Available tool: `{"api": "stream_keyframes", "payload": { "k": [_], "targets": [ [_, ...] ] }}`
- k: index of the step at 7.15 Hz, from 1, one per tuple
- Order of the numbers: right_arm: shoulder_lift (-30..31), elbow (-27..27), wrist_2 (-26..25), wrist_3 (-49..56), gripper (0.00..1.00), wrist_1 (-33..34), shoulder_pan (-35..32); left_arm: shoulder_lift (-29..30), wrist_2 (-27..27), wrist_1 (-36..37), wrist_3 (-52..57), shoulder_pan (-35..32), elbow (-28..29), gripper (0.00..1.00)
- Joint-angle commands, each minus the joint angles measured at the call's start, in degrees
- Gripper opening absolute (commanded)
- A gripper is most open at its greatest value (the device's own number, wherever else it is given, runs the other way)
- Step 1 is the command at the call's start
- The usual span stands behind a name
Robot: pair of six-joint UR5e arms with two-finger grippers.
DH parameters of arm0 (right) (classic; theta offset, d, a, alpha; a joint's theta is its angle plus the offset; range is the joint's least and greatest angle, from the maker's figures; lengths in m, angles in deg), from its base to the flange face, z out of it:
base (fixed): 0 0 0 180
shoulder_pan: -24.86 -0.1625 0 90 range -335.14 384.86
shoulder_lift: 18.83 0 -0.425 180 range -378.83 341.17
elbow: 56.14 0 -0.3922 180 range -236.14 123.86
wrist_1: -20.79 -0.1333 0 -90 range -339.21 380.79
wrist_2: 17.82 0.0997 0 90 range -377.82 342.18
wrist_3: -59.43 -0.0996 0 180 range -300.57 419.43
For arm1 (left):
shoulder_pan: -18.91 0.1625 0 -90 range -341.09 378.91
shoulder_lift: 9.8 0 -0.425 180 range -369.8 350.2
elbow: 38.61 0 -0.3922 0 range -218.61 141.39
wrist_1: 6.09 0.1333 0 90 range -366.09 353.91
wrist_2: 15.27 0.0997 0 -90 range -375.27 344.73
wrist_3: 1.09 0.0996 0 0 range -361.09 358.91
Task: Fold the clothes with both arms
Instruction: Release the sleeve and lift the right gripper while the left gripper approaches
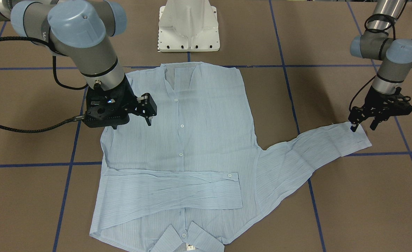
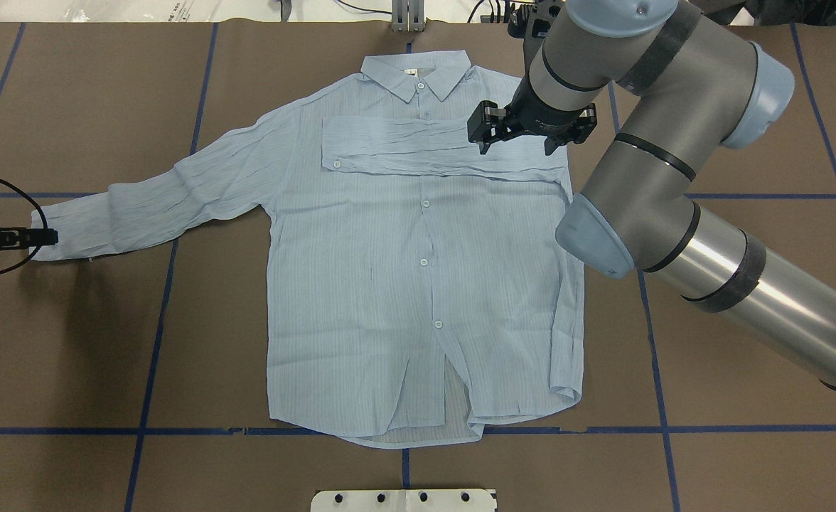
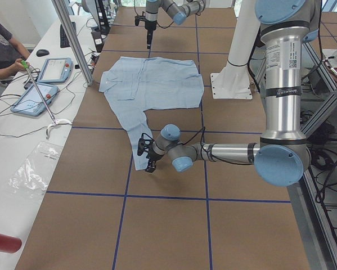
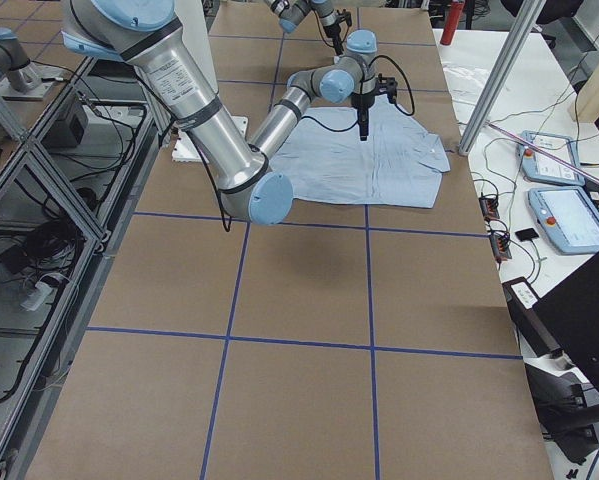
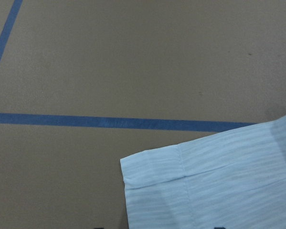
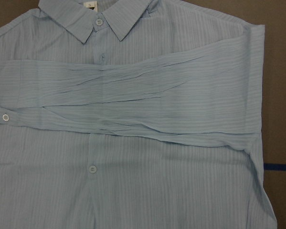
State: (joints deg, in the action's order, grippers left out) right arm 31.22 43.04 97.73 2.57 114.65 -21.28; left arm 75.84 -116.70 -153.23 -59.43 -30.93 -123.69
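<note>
On the brown surface point(image 2: 745, 462), viewed from overhead, the light blue striped shirt point(image 2: 418, 284) lies flat and buttons up, with its collar point(image 2: 418, 75) at 12 o'clock and its hem at 6 o'clock. One folded sleeve point(image 2: 425, 149) already crosses the chest. The outstretched sleeve point(image 2: 197, 192) runs toward 9 o'clock, its cuff point(image 5: 157, 167) well apart from the body. The cloth is thin, crinkly and limp, so it is judged light, quick to wrinkle or drag, and sure to sag from a single hold. The doubled cuff and the shoulder seam look like the firmest places to pinch. At the cuff's end the left hand point(image 1: 363, 128) has its fingers spread, one fingertip at or just above the cloth edge, with nothing pinched. At about 1 o'clock from the chest the right hand point(image 2: 517, 148) hangs over the root of the folded sleeve, fingers spread and empty, apparently clear of the cloth.
</note>
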Motion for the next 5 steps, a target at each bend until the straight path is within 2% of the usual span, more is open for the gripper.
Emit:
{"api": "stream_keyframes", "payload": {
  "k": [1,3,4,5],
  "targets": [
    [0.40,0.58,-0.06,0.00,1.00,-0.09,0.08,-0.03,-0.08,0.01,0.06,0.09,0.79,0.74],
    [0.40,0.76,-0.15,0.00,1.00,-0.09,0.08,0.06,-0.08,0.10,0.06,0.09,0.62,0.59],
    [0.40,0.93,-0.15,0.00,1.00,-0.09,0.00,0.06,-0.17,0.10,0.06,0.09,0.53,0.47],
    [0.66,1.11,-0.15,0.00,1.00,-0.09,-0.09,0.06,-0.17,0.10,0.06,0.09,0.53,0.30]
  ]
}}
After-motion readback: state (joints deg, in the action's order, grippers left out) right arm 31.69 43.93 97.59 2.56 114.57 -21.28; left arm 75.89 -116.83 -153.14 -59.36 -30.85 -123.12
